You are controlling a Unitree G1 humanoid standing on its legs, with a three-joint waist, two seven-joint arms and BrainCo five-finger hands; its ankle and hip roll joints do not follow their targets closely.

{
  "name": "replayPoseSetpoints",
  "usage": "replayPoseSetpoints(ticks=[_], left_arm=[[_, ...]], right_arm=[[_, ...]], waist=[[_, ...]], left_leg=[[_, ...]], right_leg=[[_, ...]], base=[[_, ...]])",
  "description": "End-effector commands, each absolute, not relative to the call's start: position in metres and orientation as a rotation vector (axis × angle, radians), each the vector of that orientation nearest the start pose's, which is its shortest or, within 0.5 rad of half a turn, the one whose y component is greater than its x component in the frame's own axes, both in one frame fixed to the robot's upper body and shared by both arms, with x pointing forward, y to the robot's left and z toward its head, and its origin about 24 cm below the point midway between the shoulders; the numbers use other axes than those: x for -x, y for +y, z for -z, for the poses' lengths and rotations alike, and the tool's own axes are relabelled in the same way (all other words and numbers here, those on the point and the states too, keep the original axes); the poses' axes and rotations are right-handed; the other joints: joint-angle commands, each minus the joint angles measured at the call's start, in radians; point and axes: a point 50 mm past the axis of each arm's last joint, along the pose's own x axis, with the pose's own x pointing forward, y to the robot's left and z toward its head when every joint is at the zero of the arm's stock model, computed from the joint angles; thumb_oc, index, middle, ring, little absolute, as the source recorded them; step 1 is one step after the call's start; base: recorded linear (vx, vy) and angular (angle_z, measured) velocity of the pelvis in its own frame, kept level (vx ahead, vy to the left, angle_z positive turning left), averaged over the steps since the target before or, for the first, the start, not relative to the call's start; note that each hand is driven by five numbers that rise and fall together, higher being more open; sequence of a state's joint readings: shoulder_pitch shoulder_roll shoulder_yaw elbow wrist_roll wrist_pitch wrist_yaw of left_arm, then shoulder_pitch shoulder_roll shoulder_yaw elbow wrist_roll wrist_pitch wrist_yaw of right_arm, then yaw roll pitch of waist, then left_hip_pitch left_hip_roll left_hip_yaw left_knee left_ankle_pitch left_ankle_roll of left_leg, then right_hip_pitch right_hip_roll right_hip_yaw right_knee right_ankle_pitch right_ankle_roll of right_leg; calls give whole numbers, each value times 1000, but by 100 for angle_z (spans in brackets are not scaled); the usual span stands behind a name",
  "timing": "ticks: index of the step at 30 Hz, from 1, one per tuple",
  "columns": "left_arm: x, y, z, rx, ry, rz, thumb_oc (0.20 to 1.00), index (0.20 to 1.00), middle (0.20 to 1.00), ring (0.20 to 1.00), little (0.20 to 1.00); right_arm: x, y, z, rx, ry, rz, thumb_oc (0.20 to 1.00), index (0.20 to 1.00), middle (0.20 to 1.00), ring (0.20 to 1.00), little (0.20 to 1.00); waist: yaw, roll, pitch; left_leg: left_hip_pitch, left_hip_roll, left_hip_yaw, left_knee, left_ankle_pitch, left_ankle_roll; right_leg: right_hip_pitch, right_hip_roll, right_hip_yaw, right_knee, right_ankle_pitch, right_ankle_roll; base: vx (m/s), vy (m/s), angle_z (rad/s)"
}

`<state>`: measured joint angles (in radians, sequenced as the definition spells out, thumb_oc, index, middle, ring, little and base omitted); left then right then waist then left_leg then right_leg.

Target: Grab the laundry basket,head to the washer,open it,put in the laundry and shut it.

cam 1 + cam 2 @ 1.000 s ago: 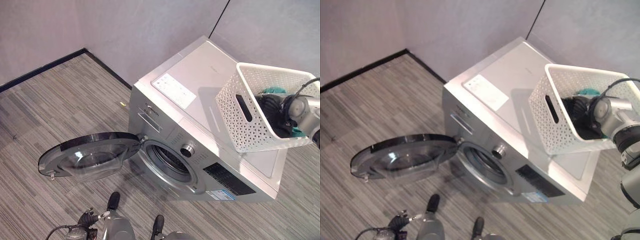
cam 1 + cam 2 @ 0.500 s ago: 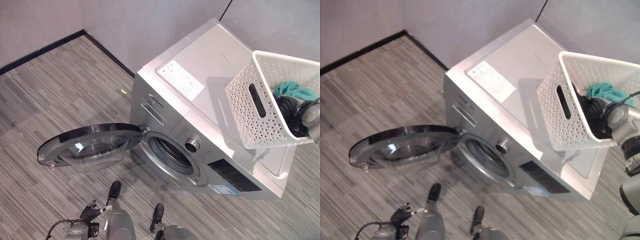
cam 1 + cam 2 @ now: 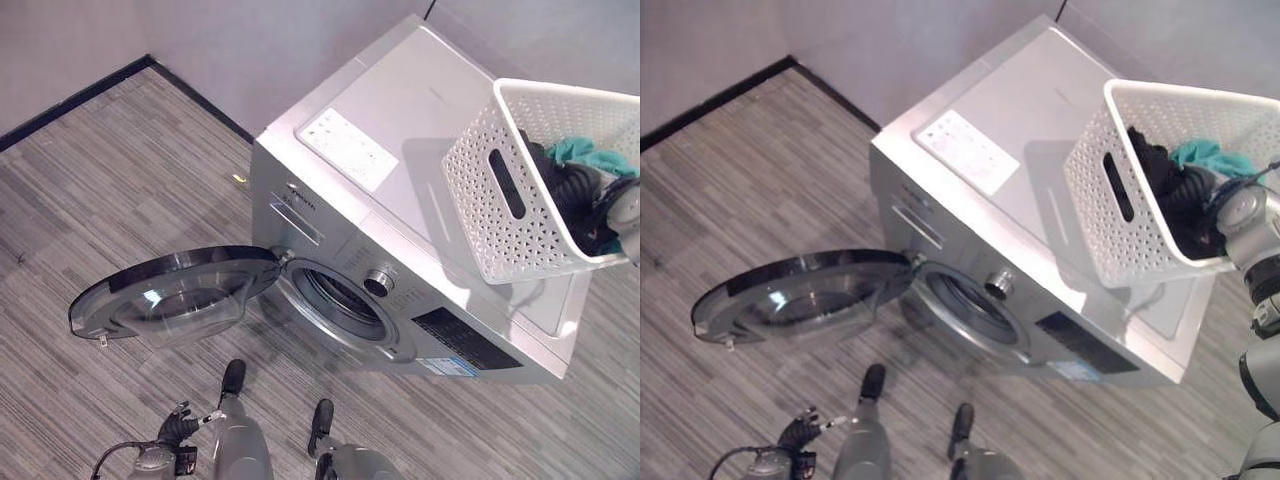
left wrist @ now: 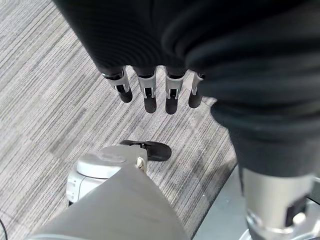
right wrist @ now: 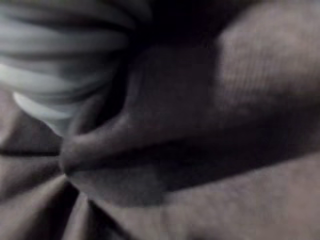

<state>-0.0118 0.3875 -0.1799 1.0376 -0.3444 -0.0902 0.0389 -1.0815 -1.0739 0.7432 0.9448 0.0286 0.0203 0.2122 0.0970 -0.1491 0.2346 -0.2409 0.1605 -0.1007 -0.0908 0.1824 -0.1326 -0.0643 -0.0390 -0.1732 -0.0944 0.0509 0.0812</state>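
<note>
White plastic mesh catches the eye first: the laundry basket [image 3: 515, 195] sits tilted on the right end of the washer's [image 3: 400, 170] flat top, its open mouth facing up. Inside it lie dark laundry [image 3: 1180, 195] and a teal cloth [image 3: 1208, 158], bunched toward the left side. The right hand [image 3: 1232, 208] reaches into the basket from the right and is sunk among the dark clothes; its wrist view is pressed against dark fabric, so whether its fingers are curled or straight I cannot tell.

Down in front, the washer's round door [image 3: 175, 293] is swung wide open to the left, standing upright above the floor, with the drum opening [image 3: 340, 302] bare and nothing blocking it. A round knob [image 3: 377, 282] sits just right of the opening, and a white label [image 3: 349, 148] lies on the top panel.

The left hand [image 4: 150, 90] hangs low by the robot's side above the floor, fingers straight and relaxed, holding nothing.

Grey striped carpet [image 3: 120, 190] covers the floor, and a dark skirting strip [image 3: 70, 100] runs along pale grey walls meeting in a corner behind the washer.
</note>
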Motion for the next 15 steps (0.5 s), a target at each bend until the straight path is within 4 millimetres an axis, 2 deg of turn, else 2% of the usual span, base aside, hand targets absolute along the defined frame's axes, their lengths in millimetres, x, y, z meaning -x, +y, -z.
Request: replayPoseSetpoints(ticks=[1, 3, 4, 8, 9, 10, 13, 15], left_arm=[[-153, 287, 116, -245, 884, -237, 1000, 1000, 1000, 1000, 1000], [-153, 287, 116, -253, 884, -229, 1000, 1000, 1000, 1000, 1000], [-154, 287, 115, -258, 878, -226, 1000, 1000, 1000, 1000, 1000], [-152, 284, 117, -274, 885, -202, 1000, 1000, 1000, 1000, 1000], [-150, 281, 119, -282, 901, -184, 1000, 1000, 1000, 1000, 1000], [-150, 281, 119, -282, 901, -184, 1000, 1000, 1000, 1000, 1000], [-145, 278, 123, -297, 930, -162, 1000, 1000, 1000, 1000, 1000], [-144, 277, 124, -297, 938, -159, 1000, 1000, 1000, 1000, 1000]], right_arm=[[-368, -340, -243, 1100, 136, 214, 200, 200, 200, 200, 200], [-366, -343, -262, 1068, 65, 273, 200, 200, 200, 200, 200], [-362, -344, -281, 1032, -9, 314, 200, 200, 200, 200, 200], [-350, -351, -316, 937, -156, 417, 200, 200, 200, 200, 200], [-342, -355, -337, 874, -242, 479, 200, 200, 200, 200, 200], [-342, -355, -337, 874, -242, 479, 200, 200, 200, 200, 200], [-338, -354, -357, 804, -314, 531, 200, 200, 200, 200, 200], [-340, -352, -359, 806, -318, 532, 200, 200, 200, 200, 200]], waist=[[5, -51, 18], [2, -55, 3], [-1, -55, -7], [-17, -57, -47], [-25, -58, -73], [-25, -57, -73], [-30, -55, -101], [-32, -55, -105]], left_leg=[[90, 34, -12, 20, -153, 45], [110, 35, -7, 19, -163, 46], [128, 39, -3, 16, -169, 46], [155, 38, -1, 11, -183, 48], [178, 38, 0, 8, -194, 49], [178, 39, 0, 8, -195, 49], [205, 40, 1, 7, -207, 50], [213, 42, 4, 6, -209, 50]], right_leg=[[-51, -75, 0, 37, -29, 39], [-35, -76, 4, 36, -32, 39], [-22, -75, 6, 36, -36, 39], [2, -80, 2, 39, -46, 41], [22, -81, 2, 42, -53, 42], [23, -81, 2, 41, -53, 42], [42, -81, 5, 51, -63, 41], [47, -81, 7, 52, -64, 41]], base=[[44, 18, -5], [47, 14, -3], [58, 11, 1], [64, 21, -1], [63, 22, 2], [63, 14, 3], [30, 16, 0], [17, 9, 0]])
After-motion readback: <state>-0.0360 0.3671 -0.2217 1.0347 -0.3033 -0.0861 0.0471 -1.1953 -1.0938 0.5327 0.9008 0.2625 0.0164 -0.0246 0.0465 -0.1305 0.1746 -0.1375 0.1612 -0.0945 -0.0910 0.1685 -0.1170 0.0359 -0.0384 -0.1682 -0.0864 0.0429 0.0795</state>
